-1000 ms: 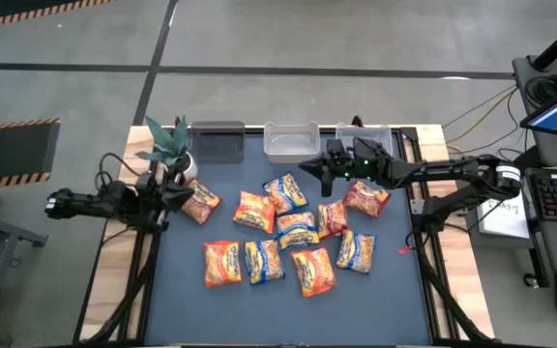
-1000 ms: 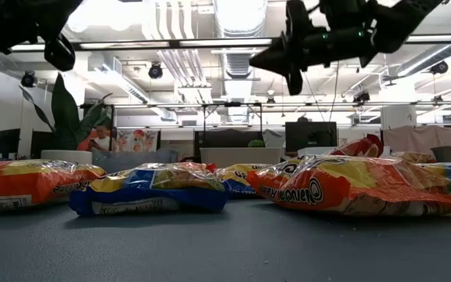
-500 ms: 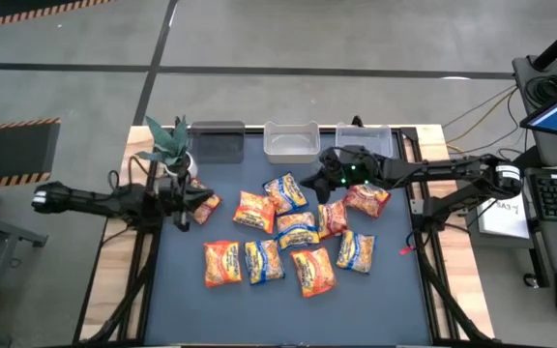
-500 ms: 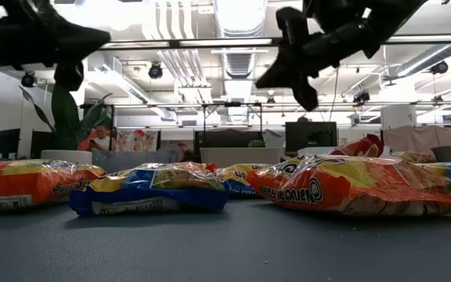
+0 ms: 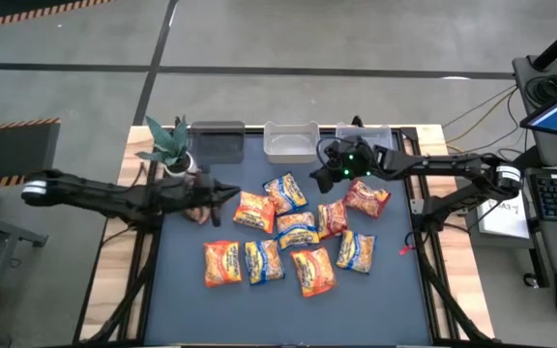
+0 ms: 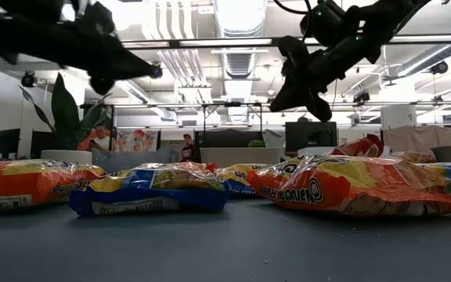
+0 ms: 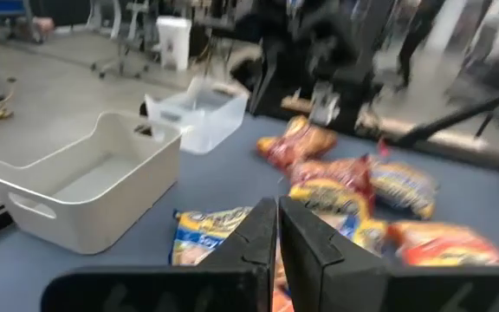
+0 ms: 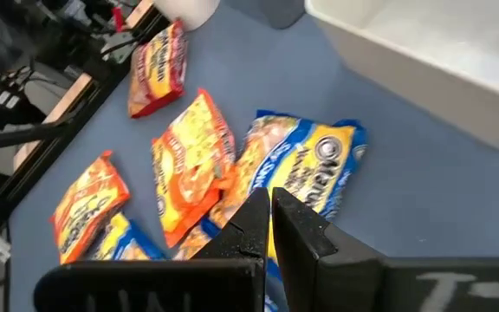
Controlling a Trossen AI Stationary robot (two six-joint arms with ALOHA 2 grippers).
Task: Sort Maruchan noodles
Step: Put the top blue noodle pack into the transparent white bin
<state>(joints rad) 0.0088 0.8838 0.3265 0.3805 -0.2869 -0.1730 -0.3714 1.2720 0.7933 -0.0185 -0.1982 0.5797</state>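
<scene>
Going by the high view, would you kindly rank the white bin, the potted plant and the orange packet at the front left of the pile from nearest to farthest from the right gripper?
Measured from the right gripper:
1. White bin: just behind it, at the table's back edge.
2. Orange packet: front left of the pile, well across the mat.
3. Potted plant: back left corner, farthest, though not by much.

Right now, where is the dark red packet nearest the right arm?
In the high view, the dark red packet lies at the pile's right edge, just below the right gripper and the clear bin.
</scene>
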